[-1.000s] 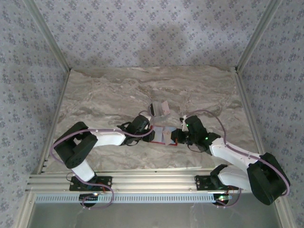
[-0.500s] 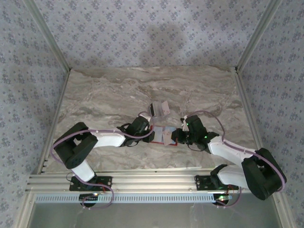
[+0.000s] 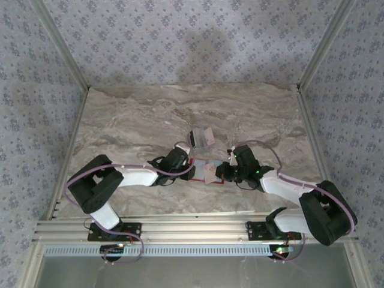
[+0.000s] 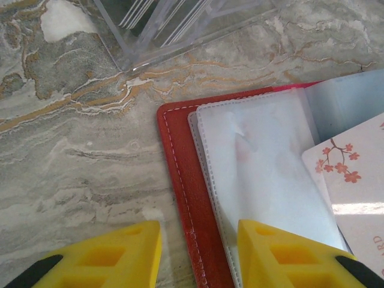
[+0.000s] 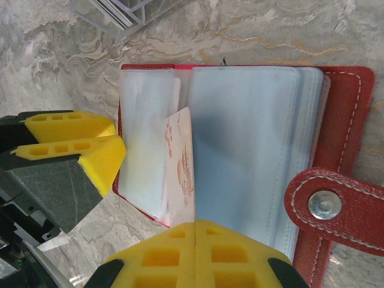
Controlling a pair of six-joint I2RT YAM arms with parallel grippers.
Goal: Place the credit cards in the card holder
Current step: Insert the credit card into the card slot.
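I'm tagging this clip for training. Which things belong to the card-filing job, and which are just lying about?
Job: card holder; blossom-print credit card, pinched by right gripper; left gripper, open over holder's edge; spare cards in clear box.
Lying about: clear box itself; marble table.

The card holder point(image 5: 351, 120) is red with white stitching, its pockets pale grey-blue, its snap silver; the credit card point(image 4: 354, 180) is cream with a pinkish-red blossom sprig. The left gripper point(image 4: 201, 255) and right gripper point(image 5: 195, 234) are yellow; the desk point(image 4: 72, 150) is grey-beige marble veined with ochre
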